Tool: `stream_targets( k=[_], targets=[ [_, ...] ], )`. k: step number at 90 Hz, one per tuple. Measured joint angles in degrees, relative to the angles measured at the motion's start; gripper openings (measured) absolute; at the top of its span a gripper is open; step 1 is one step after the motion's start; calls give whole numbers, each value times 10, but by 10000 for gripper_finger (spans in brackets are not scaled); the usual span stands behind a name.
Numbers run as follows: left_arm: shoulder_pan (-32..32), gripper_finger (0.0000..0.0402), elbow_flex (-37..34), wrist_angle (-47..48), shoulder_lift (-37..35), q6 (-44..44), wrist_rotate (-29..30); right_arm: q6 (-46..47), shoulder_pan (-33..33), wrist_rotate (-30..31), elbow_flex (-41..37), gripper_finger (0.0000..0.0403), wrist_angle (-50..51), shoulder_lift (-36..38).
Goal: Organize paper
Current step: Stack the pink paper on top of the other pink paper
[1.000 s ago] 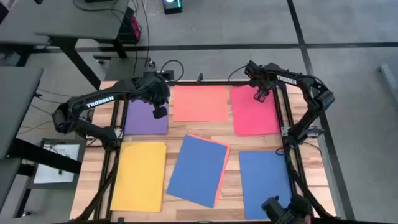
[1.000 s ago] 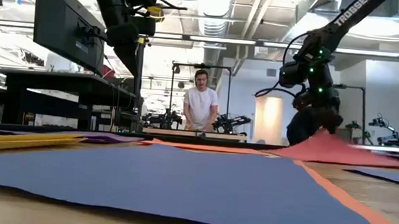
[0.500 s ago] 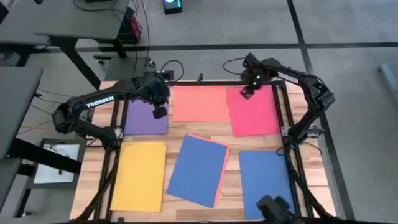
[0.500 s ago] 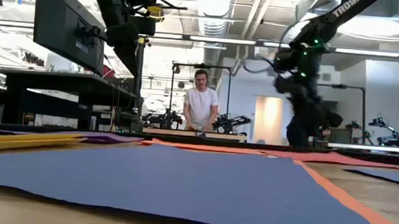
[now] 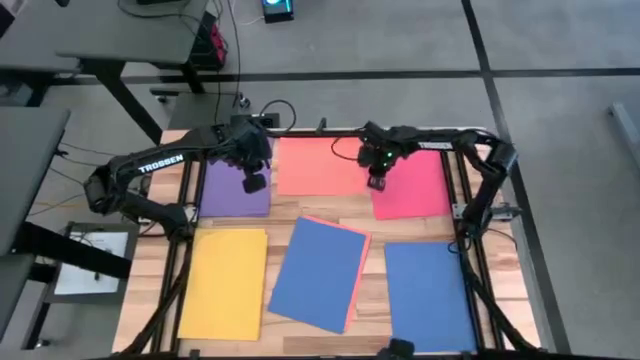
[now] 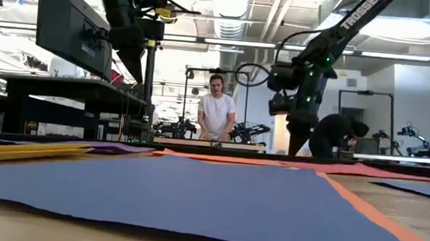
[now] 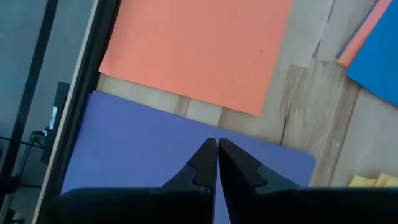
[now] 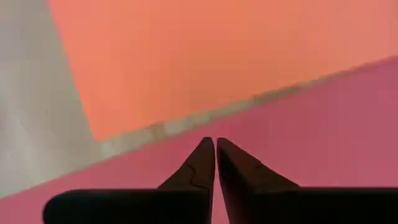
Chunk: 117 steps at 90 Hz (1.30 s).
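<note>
High view shows flat solid-colour sheets spread over the wooden table: a purple sheet, a salmon-orange sheet and a pink-red sheet along the far side, a yellow sheet and two blue sheets nearer, the tilted middle one lying on an orange sheet. The left gripper, fingers pressed together, hangs over the purple sheet's edge. The right gripper, fingers also together, is at the pink-red sheet's edge beside the salmon-orange one.

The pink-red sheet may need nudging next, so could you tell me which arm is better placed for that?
Probably the right. The right gripper, fingers shut, hovers at the pink-red sheet's edge beside the salmon-orange sheet. The left gripper is over the purple sheet, farther away.
</note>
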<state>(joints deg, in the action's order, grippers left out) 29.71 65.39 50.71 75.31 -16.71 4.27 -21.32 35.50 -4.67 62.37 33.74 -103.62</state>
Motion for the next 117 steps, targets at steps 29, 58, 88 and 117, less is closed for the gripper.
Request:
stream_targets(
  k=[29, 58, 88, 117],
  targets=[
    [0, 0, 0, -1, 0, 3, 0, 3, -14, -5, 0, 0, -24, -16],
    [0, 0, 0, 0, 0, 14, 0, -13, -3, -3, 0, 0, 7, -16],
    [0, 0, 0, 5, 0, 15, 0, -2, 31, 25, 3, 0, 50, -2],
    [0, 0, 0, 5, 0, 23, 0, 3, 7, 24, 9, 0, 53, -1]
  ],
)
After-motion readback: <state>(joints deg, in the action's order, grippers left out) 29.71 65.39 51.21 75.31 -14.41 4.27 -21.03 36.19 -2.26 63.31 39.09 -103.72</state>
